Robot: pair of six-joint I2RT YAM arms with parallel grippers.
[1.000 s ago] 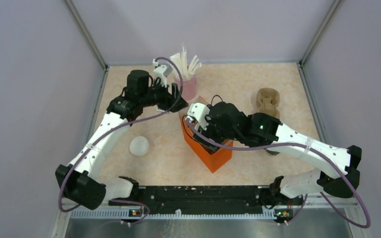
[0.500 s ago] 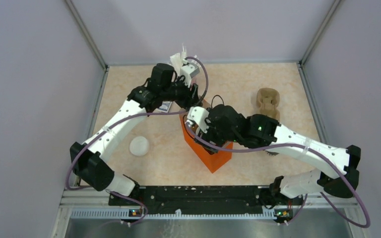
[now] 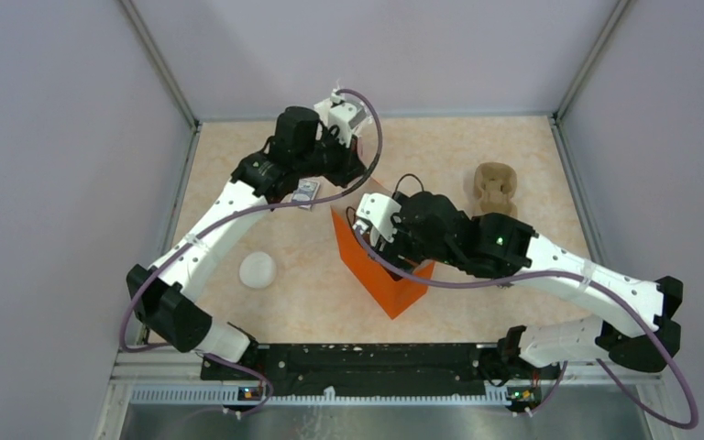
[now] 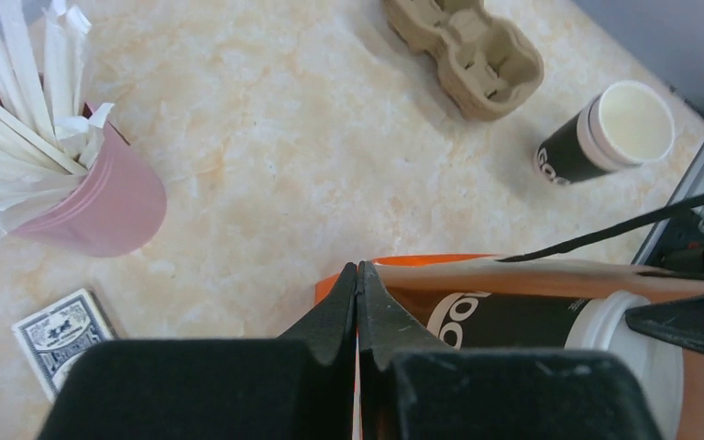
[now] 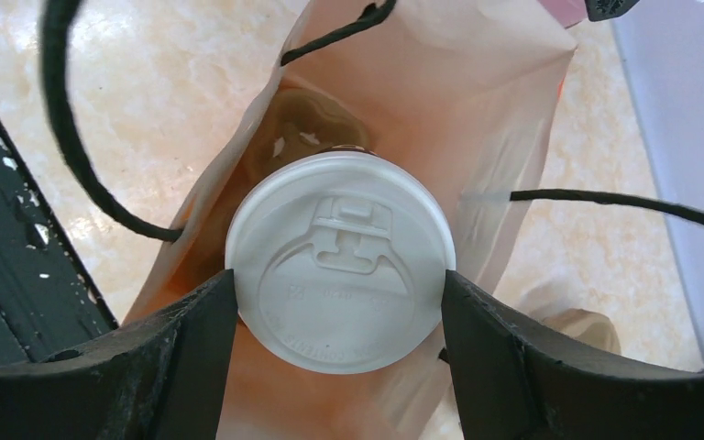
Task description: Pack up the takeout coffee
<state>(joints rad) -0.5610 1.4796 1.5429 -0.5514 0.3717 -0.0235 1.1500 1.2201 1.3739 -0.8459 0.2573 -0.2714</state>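
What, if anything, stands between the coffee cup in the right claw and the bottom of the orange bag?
A brown moulded cup carrier does. The right claw holds the cup already within the open mouth of the bag, and the cord handles hang off to either side. Its floor under the cup is hidden.

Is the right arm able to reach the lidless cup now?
Probably not yet: the right gripper holds the takeout coffee in the orange bag's mouth, so nothing is free to take the lidless cup.

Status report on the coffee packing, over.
Left gripper shut at orange bag rim. Right gripper holding takeout coffee in bag mouth. Handle cords flank it.
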